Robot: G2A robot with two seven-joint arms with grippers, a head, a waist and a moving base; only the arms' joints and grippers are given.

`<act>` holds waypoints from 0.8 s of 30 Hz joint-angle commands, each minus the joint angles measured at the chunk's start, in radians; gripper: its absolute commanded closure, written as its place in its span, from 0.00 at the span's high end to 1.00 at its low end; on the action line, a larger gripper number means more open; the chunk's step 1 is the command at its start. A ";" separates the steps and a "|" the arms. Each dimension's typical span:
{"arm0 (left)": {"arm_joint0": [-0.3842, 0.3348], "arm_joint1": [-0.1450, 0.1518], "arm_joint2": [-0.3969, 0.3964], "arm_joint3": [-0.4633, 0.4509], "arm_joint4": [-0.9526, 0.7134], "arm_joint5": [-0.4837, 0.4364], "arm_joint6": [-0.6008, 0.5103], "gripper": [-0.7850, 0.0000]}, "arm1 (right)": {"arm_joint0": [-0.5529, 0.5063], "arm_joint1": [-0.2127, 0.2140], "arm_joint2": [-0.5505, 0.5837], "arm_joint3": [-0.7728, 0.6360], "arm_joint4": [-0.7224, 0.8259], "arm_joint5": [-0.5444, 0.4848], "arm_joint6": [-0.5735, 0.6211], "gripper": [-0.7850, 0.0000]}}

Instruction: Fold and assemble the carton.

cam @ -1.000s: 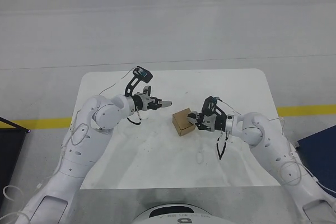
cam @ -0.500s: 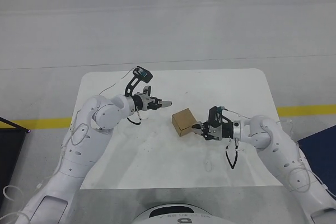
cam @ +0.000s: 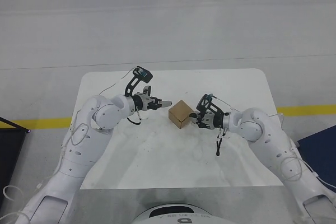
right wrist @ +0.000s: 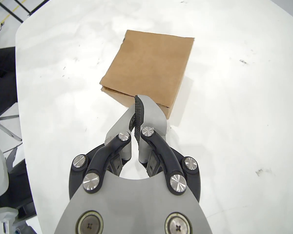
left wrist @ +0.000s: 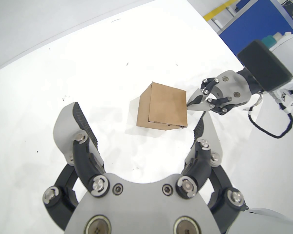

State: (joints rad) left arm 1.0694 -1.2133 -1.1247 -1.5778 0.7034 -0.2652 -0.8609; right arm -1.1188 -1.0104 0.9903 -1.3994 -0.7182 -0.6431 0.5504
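A small brown carton point(cam: 181, 113) stands closed near the middle of the white table point(cam: 157, 162). My right gripper point(cam: 195, 117) is shut, and its tips touch the carton's side just under the lid's edge point(right wrist: 137, 98). The carton point(right wrist: 149, 66) lies straight ahead of it in the right wrist view. My left gripper point(cam: 166, 103) hovers open a short way off on the carton's other side, holding nothing. In the left wrist view the left gripper point(left wrist: 139, 115) frames the carton point(left wrist: 161, 109), with the right gripper point(left wrist: 189, 104) at the carton's corner.
A black cable point(cam: 218, 147) loops down from the right forearm onto the table. A black rack point(cam: 0, 151) stands on the floor off the table's left side, and blue furniture point(cam: 330, 148) off its right. Bare tabletop lies in front of the carton.
The right gripper drew back toward the table's front, then returned to the carton's side. The carton slid and turned slightly toward the left gripper. The left arm stayed still.
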 commanded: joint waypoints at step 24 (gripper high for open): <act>0.000 0.000 0.000 0.000 0.000 0.000 0.000 1.00 | 0.090 -0.047 -0.112 0.053 -0.032 0.171 0.121 0.00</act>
State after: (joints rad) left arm 1.0694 -1.2133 -1.1247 -1.5778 0.7034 -0.2652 -0.8609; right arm -1.0346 -1.0550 0.8831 -1.3517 -0.7433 -0.4846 0.6723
